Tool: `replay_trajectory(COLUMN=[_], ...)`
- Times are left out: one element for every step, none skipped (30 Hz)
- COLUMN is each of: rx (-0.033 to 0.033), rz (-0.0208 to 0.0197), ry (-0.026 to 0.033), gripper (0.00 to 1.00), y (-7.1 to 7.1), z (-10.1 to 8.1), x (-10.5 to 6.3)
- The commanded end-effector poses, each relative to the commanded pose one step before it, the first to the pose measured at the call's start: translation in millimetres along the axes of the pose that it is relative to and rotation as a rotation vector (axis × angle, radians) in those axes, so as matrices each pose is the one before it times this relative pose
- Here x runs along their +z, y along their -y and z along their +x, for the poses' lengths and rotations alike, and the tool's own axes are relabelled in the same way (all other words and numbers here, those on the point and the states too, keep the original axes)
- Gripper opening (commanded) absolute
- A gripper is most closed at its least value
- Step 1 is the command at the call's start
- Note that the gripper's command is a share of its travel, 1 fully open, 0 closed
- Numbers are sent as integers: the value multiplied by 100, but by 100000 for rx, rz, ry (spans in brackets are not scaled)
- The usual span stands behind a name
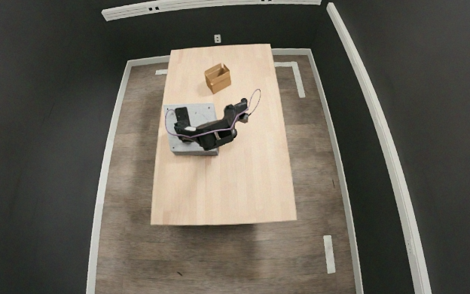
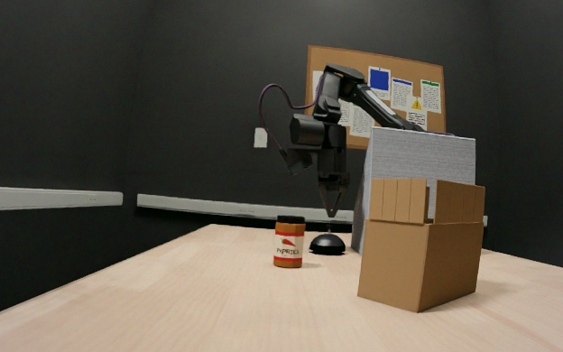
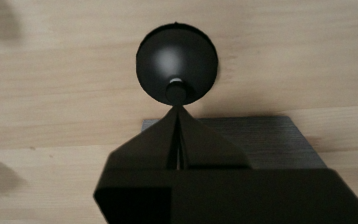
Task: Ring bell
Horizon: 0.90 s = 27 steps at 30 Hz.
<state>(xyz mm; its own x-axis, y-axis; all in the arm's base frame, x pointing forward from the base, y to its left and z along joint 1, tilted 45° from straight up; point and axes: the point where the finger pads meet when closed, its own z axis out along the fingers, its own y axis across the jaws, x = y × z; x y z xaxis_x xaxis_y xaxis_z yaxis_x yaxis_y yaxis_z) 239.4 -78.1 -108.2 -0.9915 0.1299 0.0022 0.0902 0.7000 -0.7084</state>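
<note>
- Gripper (image 2: 332,212) pinched together, empty, tip pointing down just above button (image 3: 176,91), no contact yet.
- Bell (image 2: 327,244) on table (image 2: 180,289) betw jar (image 2: 289,242) & pedestal (image 2: 419,153).
- Descend straight, stay centred, push to stop, pause, lift.

paprika jar (image 2: 289,242), cardboard box (image 2: 419,253), corkboard (image 2: 397,63)

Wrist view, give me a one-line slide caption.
Closed gripper poised above the black bell, fingertips lined up with its button.
</note>
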Motion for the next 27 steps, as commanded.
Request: replay_trajectory(rx=[-2851, 165, 176, 437, 183, -254, -525, -304, 447, 131, -89, -63, -18, -7, 0, 0, 0, 0, 70, 34, -97, -37, 2, 1, 1, 1, 1], rz=[1046, 123, 95, -84, -77, -33, 40, 37, -140, -8, 64, 43, 17, 6, 0, 0, 0, 0, 0, 11, 45, 17, 0, 0, 0, 0, 0], ry=[3570, -794, -682, -51, 191, 423, 333, 124, 254, -90, -238, -156, -68, -25, 0, 0, -2, 0, 1, -28, -113, -42, -1, 0, 0, 0, 0], gripper=[0, 0, 0, 0, 0, 0, 0, 0, 0, 0, 0, 0, 0, 0, 0, 0, 0, 0, 0, 0, 0, 0, 0, 0, 0, 0, 0], y=[-514, 140, 122, 36, -23, -94, -98, -38, 95, 45, 5, 2, 0, 0, 0, 0, 0, 0, 0, 3, 13, 5, 0, 0, 0, 0, 0], z=[-288, 219, 179, -105, -118, -78, 26, 46, -83, 20, 72, 47, 16, 6, 0, 0, 0, 0, 0, 8, 31, 11, 0, 0, 0, 0, 0], x=[29, 247, 216, 92, 24, -51, -53, -12, -60, 31, 70, 46, 22, 8, 0, 0, 1, 0, 0, 0, 0, 0, 0, 0, 0, 0, 0])
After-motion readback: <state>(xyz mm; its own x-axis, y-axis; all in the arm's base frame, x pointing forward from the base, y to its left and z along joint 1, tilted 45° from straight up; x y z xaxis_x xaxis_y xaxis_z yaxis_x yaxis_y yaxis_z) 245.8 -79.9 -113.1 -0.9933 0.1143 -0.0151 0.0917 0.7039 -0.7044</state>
